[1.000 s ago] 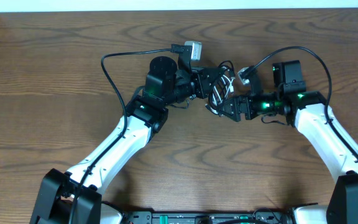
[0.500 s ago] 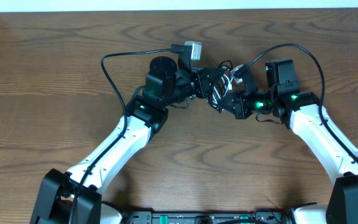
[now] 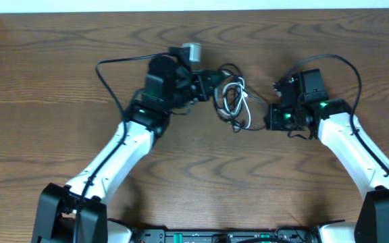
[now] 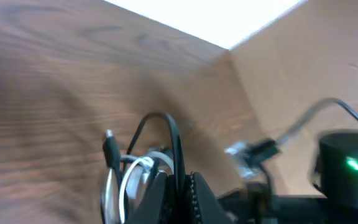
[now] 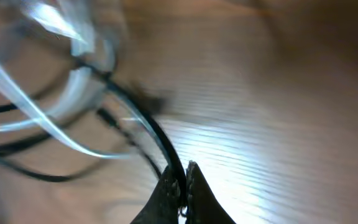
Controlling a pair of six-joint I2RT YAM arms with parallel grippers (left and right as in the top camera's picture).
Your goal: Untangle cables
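The table is showing smooth brown wood grain and is catching a soft glare. The black cable is appearing matt and rubbery; the white cable is gleaming like glossy plastic. The left arm and right arm are wearing smooth white plastic shells; the left gripper is presenting matt black, ribbed plastic.

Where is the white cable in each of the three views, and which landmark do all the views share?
Overhead: white cable is coiled at upper centre.
Left wrist: white cable is at the bottom, left of centre, looped beside the black cable.
Right wrist: white cable is blurred, at upper left.
Shared landmark: the black cable, tangled with it in every view.
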